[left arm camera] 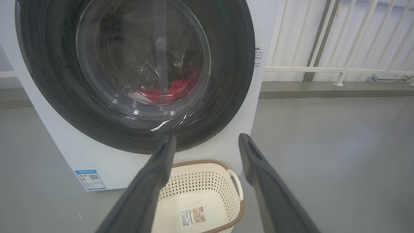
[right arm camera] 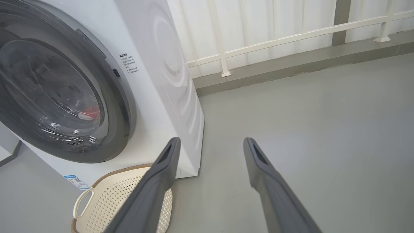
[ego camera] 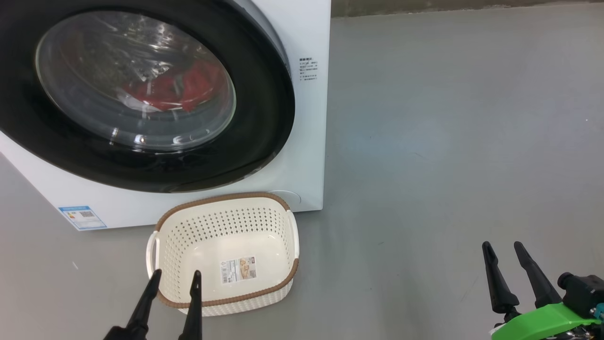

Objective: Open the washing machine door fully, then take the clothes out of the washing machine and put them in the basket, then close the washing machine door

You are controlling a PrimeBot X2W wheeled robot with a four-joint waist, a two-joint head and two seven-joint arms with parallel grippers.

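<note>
Left pincer [ego camera: 177,272] released near basket [ego camera: 212,222], right pincer [ego camera: 502,244] released, washing machine door [ego camera: 264,118] shut, red clothes [ego camera: 179,87] inside

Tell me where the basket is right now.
In the head view the basket sits on the floor, lower left of centre, right before the washing machine.

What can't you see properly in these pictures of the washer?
- The clothes: in the head view, glare on the washing machine door glass hides how many there are.
- The label on the washing machine: print too small to read in the head view.
- The door's top and left side: cut off by the head view's edge.
</note>
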